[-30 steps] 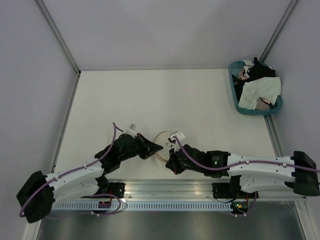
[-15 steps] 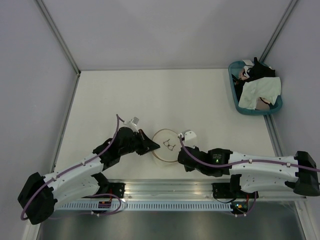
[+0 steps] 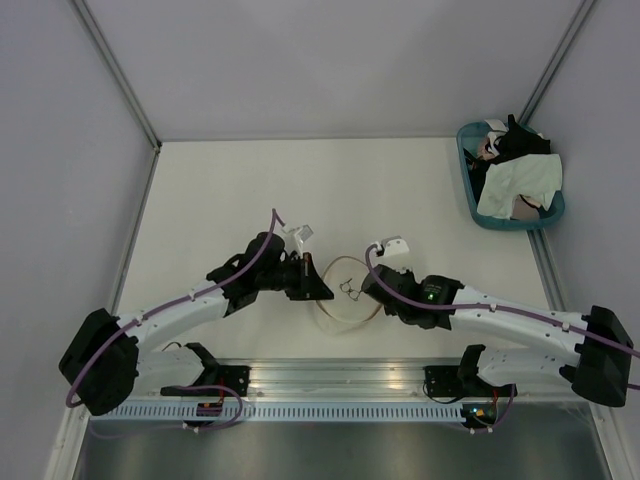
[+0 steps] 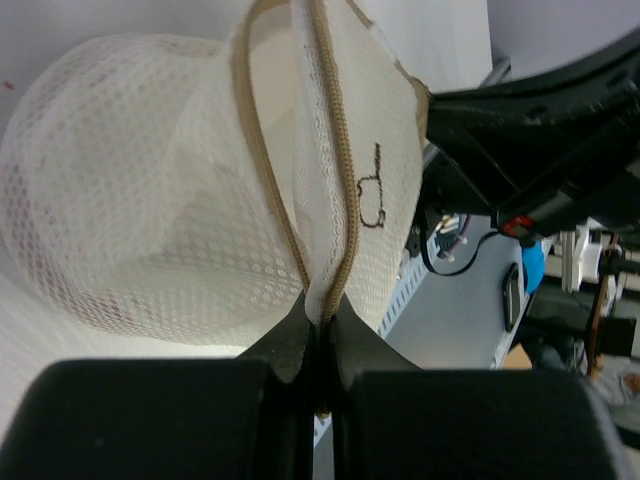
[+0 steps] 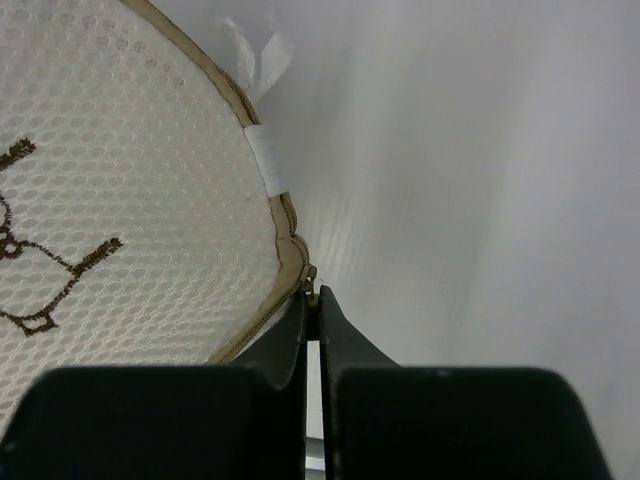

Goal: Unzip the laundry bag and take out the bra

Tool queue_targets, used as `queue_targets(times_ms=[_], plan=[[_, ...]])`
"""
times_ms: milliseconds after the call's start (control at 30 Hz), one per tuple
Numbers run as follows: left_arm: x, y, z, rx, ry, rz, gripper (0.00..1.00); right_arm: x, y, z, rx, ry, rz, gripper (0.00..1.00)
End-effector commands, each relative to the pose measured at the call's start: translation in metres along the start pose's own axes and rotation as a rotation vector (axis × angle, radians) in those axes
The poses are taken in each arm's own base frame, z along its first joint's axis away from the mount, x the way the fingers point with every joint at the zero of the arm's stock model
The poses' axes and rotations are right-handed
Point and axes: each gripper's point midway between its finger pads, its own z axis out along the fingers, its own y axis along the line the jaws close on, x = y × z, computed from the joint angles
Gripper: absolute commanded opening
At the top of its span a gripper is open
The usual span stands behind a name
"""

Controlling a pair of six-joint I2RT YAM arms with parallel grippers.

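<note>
The cream mesh laundry bag [image 3: 346, 303] sits on the table between my two grippers. My left gripper [image 3: 324, 293] is shut on the bag's tan rim at its left side. In the left wrist view the fingers [image 4: 322, 322] pinch the rim where two tan zipper edges meet, and the lid with the dark bra drawing [image 4: 372, 190] stands apart from the dome [image 4: 140, 220]. My right gripper [image 3: 369, 287] is shut on the zipper pull [image 5: 311, 288] at the bag's right edge, beside the lid [image 5: 110, 200]. The bra is hidden.
A teal basket [image 3: 468, 170] stands at the far right edge, holding a white-and-pale-green cloth [image 3: 518, 185] and a black garment [image 3: 522, 140]. The metal rail [image 3: 330, 378] with both arm bases runs along the near edge.
The right gripper has moved away from the near edge, taking its side of the bag with it. The right gripper has stayed on the rim at the bag's right side.
</note>
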Motion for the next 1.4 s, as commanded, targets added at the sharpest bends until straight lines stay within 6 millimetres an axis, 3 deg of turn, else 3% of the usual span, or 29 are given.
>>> queue_targets(times_ms=[0, 200, 367, 400, 433, 467, 600, 700, 767, 833, 900, 933, 967, 1000, 1033, 1100, 1167, 1200, 1267, 1367], plan=[[0.017, -0.023, -0.001, 0.144, 0.149, 0.126, 0.02, -0.026, -0.014, 0.011, 0.074, -0.064, -0.032, 0.00], [0.020, -0.034, 0.005, 0.224, 0.241, 0.166, 0.02, -0.037, -0.014, 0.025, 0.095, -0.069, -0.042, 0.01], [0.013, -0.029, 0.010, 0.193, 0.233, 0.149, 0.06, -0.046, -0.015, 0.022, 0.097, -0.076, -0.026, 0.01], [0.008, -0.027, 0.010, 0.177, 0.215, 0.134, 0.12, -0.046, -0.019, 0.019, 0.109, -0.073, -0.020, 0.10], [0.006, -0.026, 0.009, 0.166, 0.203, 0.126, 0.18, -0.046, -0.019, 0.017, 0.106, -0.074, -0.015, 0.26], [0.002, -0.028, 0.007, 0.165, 0.182, 0.127, 0.27, -0.049, -0.020, 0.013, 0.105, -0.078, -0.008, 0.51], [-0.012, -0.036, -0.004, 0.144, 0.088, 0.112, 0.44, -0.061, -0.037, -0.014, 0.111, -0.138, 0.078, 0.90], [-0.018, -0.045, -0.015, 0.152, 0.030, 0.076, 0.60, -0.076, -0.053, -0.040, 0.111, -0.210, 0.140, 0.96], [-0.016, -0.046, -0.019, 0.165, 0.002, 0.044, 0.72, -0.086, -0.049, -0.053, 0.056, -0.239, 0.166, 0.98], [-0.024, -0.056, -0.030, 0.194, -0.068, 0.020, 0.75, -0.093, -0.047, -0.063, 0.011, -0.265, 0.191, 0.98], [-0.028, -0.036, -0.036, 0.085, -0.144, -0.048, 0.77, -0.098, -0.030, -0.069, -0.096, -0.276, 0.212, 0.98], [-0.034, -0.038, -0.049, 0.072, -0.209, -0.044, 0.79, -0.098, -0.019, -0.070, -0.154, -0.268, 0.203, 0.98], [-0.028, -0.024, -0.057, -0.003, -0.224, -0.081, 0.82, -0.091, -0.003, -0.070, -0.242, -0.238, 0.179, 0.98], [-0.039, -0.012, -0.065, -0.072, -0.310, -0.105, 0.82, -0.096, 0.011, -0.072, -0.311, -0.250, 0.188, 0.98], [-0.043, -0.016, -0.083, -0.067, -0.380, -0.101, 0.85, -0.096, 0.021, -0.073, -0.356, -0.247, 0.185, 0.98], [-0.046, -0.001, -0.100, -0.144, -0.468, -0.146, 0.88, -0.094, 0.044, -0.072, -0.444, -0.235, 0.166, 0.98], [-0.051, -0.002, -0.126, -0.145, -0.570, -0.169, 0.88, -0.095, 0.060, -0.069, -0.469, -0.231, 0.144, 0.98], [-0.049, 0.008, -0.137, -0.188, -0.611, -0.204, 0.88, -0.096, 0.078, -0.077, -0.516, -0.247, 0.121, 0.98], [-0.050, 0.008, -0.160, -0.174, -0.701, -0.232, 0.88, -0.092, 0.105, -0.080, -0.549, -0.237, 0.070, 0.98], [-0.047, 0.005, -0.181, -0.127, -0.771, -0.245, 0.88, -0.088, 0.129, -0.072, -0.532, -0.212, 0.026, 0.97]])
